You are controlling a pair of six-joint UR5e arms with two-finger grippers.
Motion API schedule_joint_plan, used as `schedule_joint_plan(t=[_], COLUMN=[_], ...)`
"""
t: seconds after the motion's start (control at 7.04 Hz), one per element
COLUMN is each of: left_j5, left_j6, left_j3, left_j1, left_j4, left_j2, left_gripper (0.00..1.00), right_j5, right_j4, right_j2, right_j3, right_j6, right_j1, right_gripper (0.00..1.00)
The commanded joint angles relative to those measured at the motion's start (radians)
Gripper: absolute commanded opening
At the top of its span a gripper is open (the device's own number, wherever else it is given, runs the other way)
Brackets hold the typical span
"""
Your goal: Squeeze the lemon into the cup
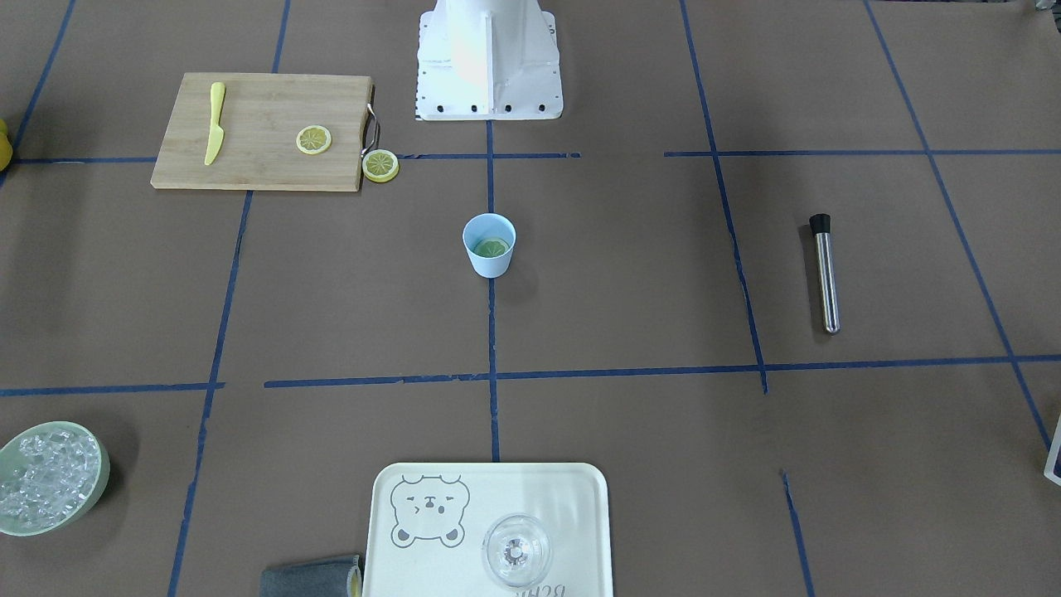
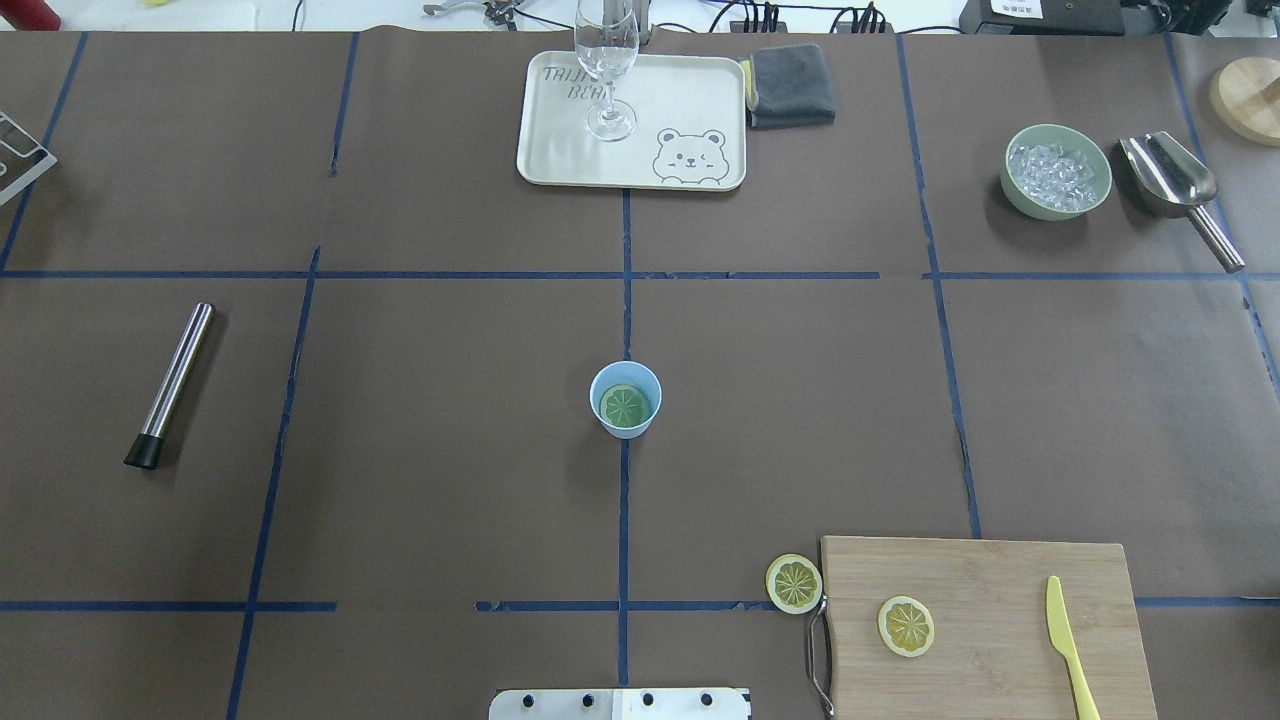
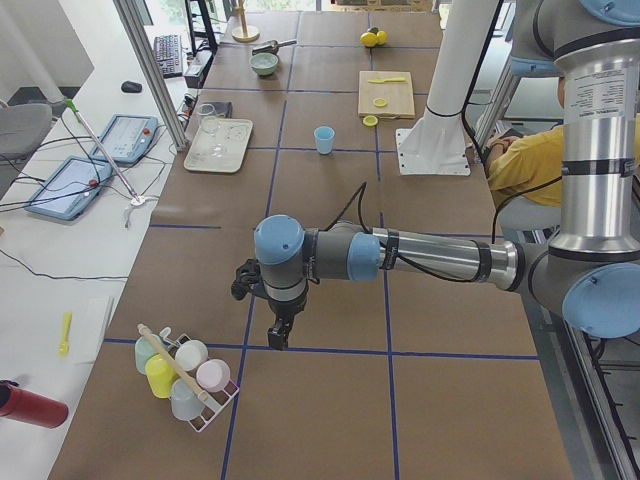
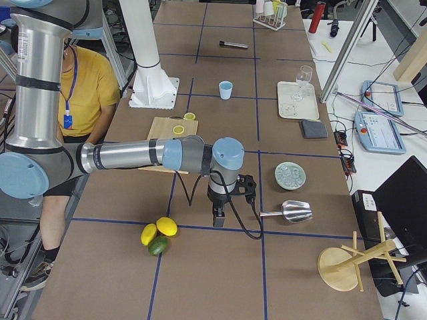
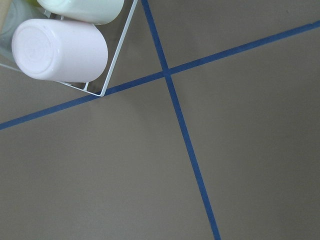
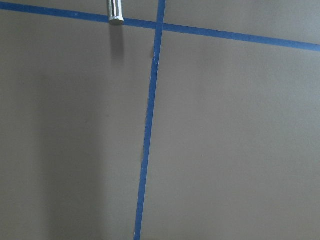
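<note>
The left gripper (image 3: 278,338) hung at the table's left end near a cup rack (image 3: 190,380), and the right gripper (image 4: 219,220) hung at the right end. Their jaws' state could not be told. The cutting board (image 2: 990,590) lay near right, carrying one loose slice (image 2: 906,626). The light-blue cup (image 2: 603,384) stood upright at the centre with a lemon slice (image 2: 625,406) lying flat inside.

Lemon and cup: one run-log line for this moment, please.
cup: upright, centre | lemon slice: inside cup | board slice: on cutting board | loose slice: off board, beside its handle | left tool, right tool: far from cup, state unclear

L pincer (image 3: 277,335) pointing down, R pincer (image 4: 218,219) too
</note>
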State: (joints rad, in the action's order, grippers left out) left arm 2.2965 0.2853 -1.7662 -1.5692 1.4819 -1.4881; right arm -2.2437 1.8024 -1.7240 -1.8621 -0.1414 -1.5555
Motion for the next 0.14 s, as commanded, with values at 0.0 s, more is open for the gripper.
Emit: schedule_joint_plan(t=[0.0], left_j5=[0.001], left_j6=[0.0], left_j3=[0.001], left_j1=[0.0], left_j4=[0.0], left_j2=[0.0], left_gripper=[1.0], right_j5=[0.0], right_j4=[0.0], right_j2=[0.001], right_j3=[0.003], right_j6=[-0.001], right_j1=[0.0], right_gripper=[1.0])
